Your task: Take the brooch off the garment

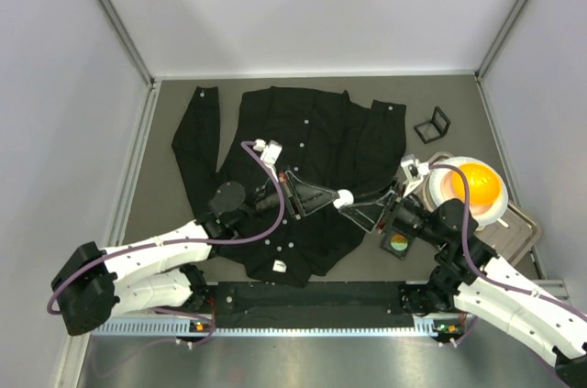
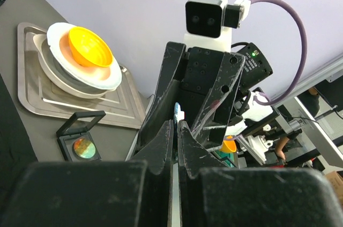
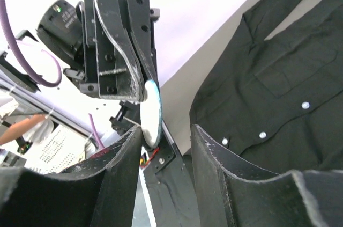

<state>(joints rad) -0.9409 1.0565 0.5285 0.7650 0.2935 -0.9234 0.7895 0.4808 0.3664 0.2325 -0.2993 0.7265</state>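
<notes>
The black shirt [image 1: 303,131] lies spread flat on the grey table, with its white buttons and a white tag [image 1: 278,268] near the hem. My left gripper [image 1: 335,195] is shut on the brooch [image 1: 345,195], a white round disc with a blue rim, and holds it above the shirt's right side. In the left wrist view the brooch [image 2: 176,110] shows edge-on between the nearly closed jaws. My right gripper [image 1: 359,209] is open just beside it. In the right wrist view the brooch [image 3: 151,111] hangs by the right gripper's [image 3: 166,141] left finger, with the shirt [image 3: 284,77] beyond.
An orange bowl [image 1: 477,184] sits on a white plate on a metal tray [image 1: 518,232] at the right. A small open black case [image 1: 398,243] with an iridescent inlay lies under the right arm. Another black case [image 1: 433,124] lies at the back right.
</notes>
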